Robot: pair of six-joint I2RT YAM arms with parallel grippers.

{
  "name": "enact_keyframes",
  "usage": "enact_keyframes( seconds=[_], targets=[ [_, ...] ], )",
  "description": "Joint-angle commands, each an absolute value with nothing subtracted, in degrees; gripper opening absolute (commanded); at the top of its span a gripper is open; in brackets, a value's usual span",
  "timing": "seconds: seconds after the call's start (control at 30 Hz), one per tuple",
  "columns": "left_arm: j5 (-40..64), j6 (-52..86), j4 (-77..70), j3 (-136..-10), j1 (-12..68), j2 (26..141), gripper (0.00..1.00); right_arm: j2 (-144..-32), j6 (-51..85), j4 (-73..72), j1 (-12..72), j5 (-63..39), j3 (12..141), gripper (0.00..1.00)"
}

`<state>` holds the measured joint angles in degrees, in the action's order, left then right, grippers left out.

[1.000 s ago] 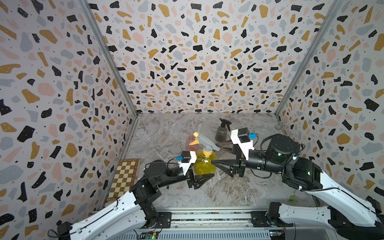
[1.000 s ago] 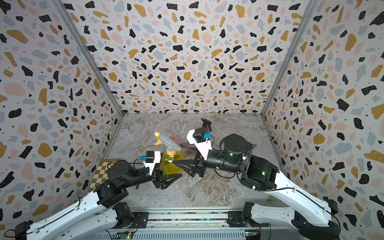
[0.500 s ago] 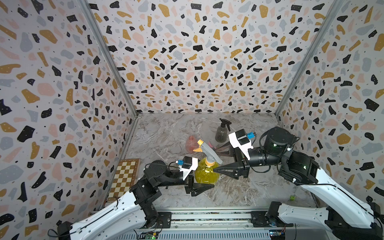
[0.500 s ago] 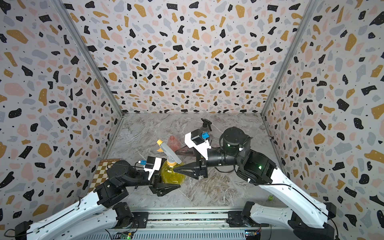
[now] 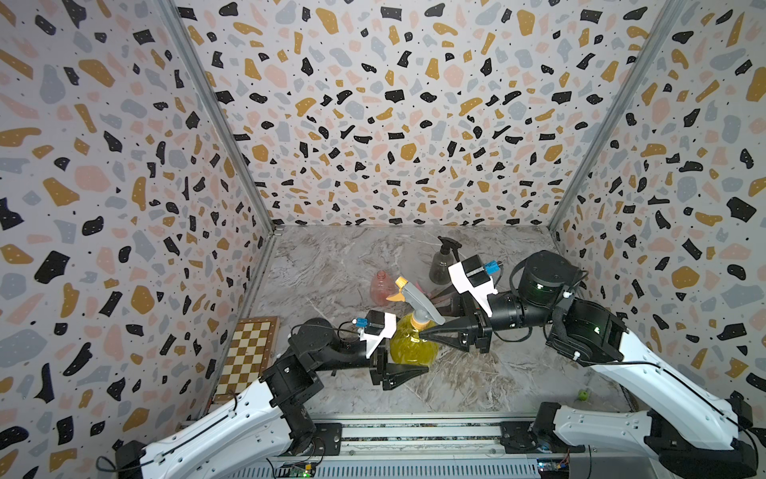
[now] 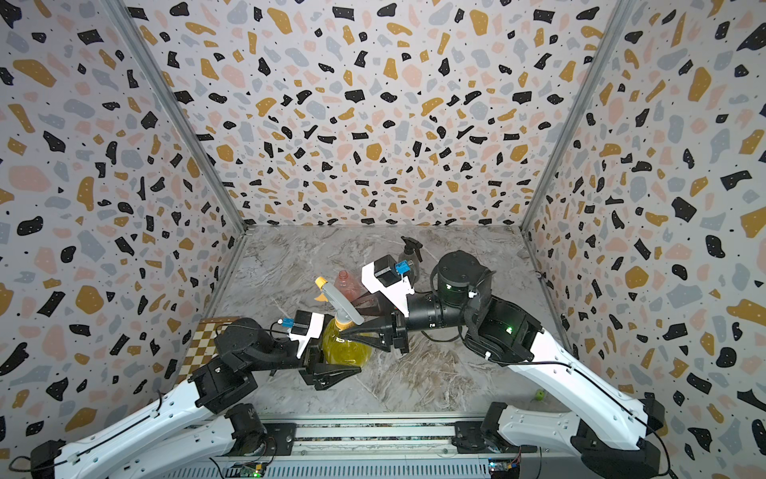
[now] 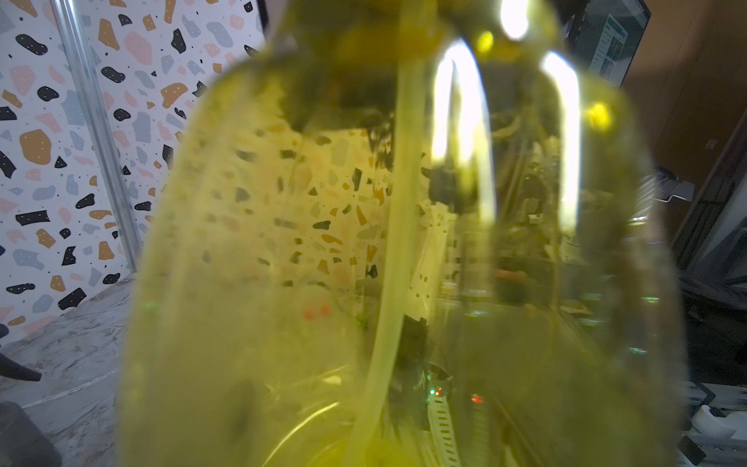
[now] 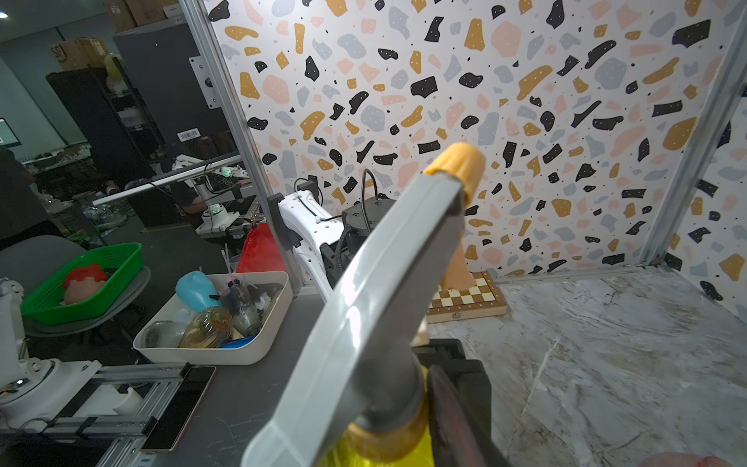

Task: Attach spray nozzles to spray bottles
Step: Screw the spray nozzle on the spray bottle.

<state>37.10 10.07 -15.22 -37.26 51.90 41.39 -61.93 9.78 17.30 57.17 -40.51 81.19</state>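
The round yellow spray bottle [image 5: 410, 346] is in the air near the front middle, and my left gripper [image 5: 414, 365] is shut on its lower body. The bottle fills the left wrist view [image 7: 323, 242], with the dip tube inside. The grey spray nozzle [image 5: 416, 298] with the yellow-orange tip sits on its neck. My right gripper [image 5: 422, 331] reaches in from the right at the collar [image 8: 388, 428]. One finger [image 8: 456, 416] lies against the collar; the other is hidden behind the nozzle. A pink bottle [image 5: 381, 286] with a bare neck stands behind. The dark-grey bottle [image 5: 441, 265] carries a black nozzle.
A wooden chessboard [image 5: 248, 352] lies by the left wall at the front. A small green thing [image 5: 583, 395] sits at the front right. Speckled walls enclose three sides. Beyond the front edge, a white bin [image 8: 218, 351] of bottles shows in the right wrist view.
The left gripper has carried the yellow bottle a little toward the front. The right gripper has followed, moved up to the collar, and its jaws have narrowed round it.
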Motion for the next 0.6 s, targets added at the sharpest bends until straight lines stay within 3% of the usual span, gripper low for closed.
enact_keyframes(
  seconds=[0.0, 0.2, 0.4, 0.57],
  targets=[
    [36.50, 9.79, -17.83, -39.19, 51.79, 41.22, 0.00, -61.44, 11.07, 15.25, 56.95, -41.20, 82.29, 0.42],
    [34.37, 9.90, -17.62, -39.59, 51.77, 41.56, 0.00, -61.08, 11.33, 15.93, 58.82, -37.79, 81.00, 0.26],
    [25.64, 9.90, -17.00, -39.83, 51.81, 41.62, 0.00, -61.93, 14.07, 17.40, 63.58, -28.68, 79.68, 0.22],
    [12.63, 9.01, -14.88, -40.13, 51.95, 42.23, 0.00, -64.63, 23.05, 19.92, 70.59, -7.59, 78.61, 0.20]
  ],
)
